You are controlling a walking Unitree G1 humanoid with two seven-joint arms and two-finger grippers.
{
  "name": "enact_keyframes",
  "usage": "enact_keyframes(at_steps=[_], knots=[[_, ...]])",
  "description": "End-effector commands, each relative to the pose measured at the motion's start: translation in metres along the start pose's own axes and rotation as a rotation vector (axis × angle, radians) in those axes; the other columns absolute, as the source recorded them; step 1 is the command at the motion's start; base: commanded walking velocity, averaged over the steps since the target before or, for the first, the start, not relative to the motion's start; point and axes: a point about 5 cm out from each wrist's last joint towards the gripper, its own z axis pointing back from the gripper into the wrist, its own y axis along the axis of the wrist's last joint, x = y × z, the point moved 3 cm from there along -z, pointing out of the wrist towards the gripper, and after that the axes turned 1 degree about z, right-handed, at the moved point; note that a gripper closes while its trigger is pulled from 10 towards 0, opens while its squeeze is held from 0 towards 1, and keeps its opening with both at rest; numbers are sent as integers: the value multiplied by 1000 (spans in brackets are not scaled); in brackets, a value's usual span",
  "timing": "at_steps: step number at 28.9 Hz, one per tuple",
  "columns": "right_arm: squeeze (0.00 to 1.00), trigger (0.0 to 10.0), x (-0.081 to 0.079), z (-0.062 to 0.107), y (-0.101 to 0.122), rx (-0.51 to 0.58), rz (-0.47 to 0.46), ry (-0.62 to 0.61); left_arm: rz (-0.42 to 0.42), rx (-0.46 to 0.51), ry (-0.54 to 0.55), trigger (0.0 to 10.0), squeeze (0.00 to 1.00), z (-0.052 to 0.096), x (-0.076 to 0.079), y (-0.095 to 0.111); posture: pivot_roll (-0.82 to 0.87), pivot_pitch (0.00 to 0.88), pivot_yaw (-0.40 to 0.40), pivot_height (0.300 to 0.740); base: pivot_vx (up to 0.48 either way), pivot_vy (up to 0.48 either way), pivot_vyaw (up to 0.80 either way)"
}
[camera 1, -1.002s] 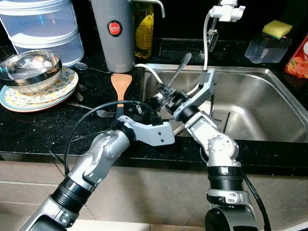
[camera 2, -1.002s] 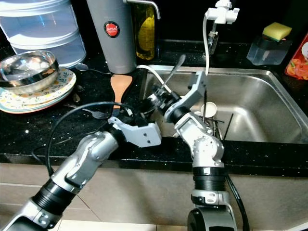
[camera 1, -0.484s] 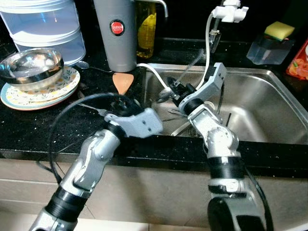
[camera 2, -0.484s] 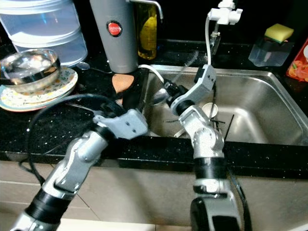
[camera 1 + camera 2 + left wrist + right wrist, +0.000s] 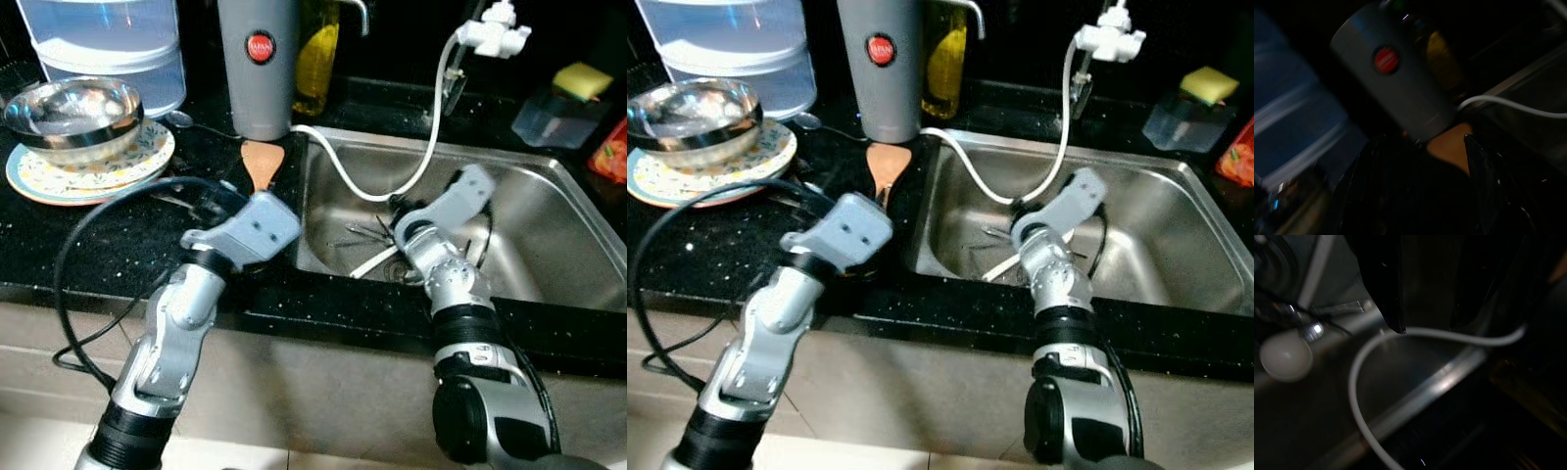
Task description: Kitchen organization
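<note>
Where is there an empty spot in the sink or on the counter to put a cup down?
The right half of the sink is bare steel. The black counter in front of the plates is also free. It is crowded near the grey canister, where a wooden spatula and the left gripper sit, and in the sink's left half, with utensils and the right gripper.

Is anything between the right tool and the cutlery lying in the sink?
No. The white hose droops into the sink just beyond the right tool, hanging behind the cutlery on the basin floor.

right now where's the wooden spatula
The wooden spatula lies on the black counter at the sink's left edge, in front of the grey canister, its handle under the left gripper.
</note>
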Motion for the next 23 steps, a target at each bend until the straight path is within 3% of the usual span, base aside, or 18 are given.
enact_keyframes(at_steps=[1,2,3,4,6,7,17,21,23], knots=[[0,10000,-3,0,7,32,7,15,34,-12,2,10000,0,1,1,0,287,68,-138,740,0,0,0],[0,10000,-31,7,17,111,121,165,197,-131,66,10000,0,3,-6,-15,279,71,-132,740,0,0,0],[0,10000,-31,7,17,111,121,165,197,-131,66,10000,0,3,-6,-15,279,71,-132,740,0,0,0],[0,10000,-44,12,17,129,177,231,275,-183,88,10000,0,4,-7,-22,277,71,-129,740,0,0,0],[0,10000,-44,12,17,129,177,231,275,-183,88,10000,0,4,-7,-22,277,71,-129,740,0,0,0],[0,10000,-57,21,12,138,219,296,394,-274,107,10000,0,6,-7,-33,271,72,-121,740,0,0,0],[0,10000,-53,33,1,128,217,311,445,-327,95,10000,0,9,-14,-41,259,62,-67,740,0,0,0],[0,10000,-43,36,2,150,225,265,427,-309,28,10000,0,-3,-11,-36,215,54,-49,740,0,0,0],[0,10000,-46,39,5,167,240,278,370,-277,-27,10000,0,-11,-16,-30,203,40,-40,740,0,0,0]])
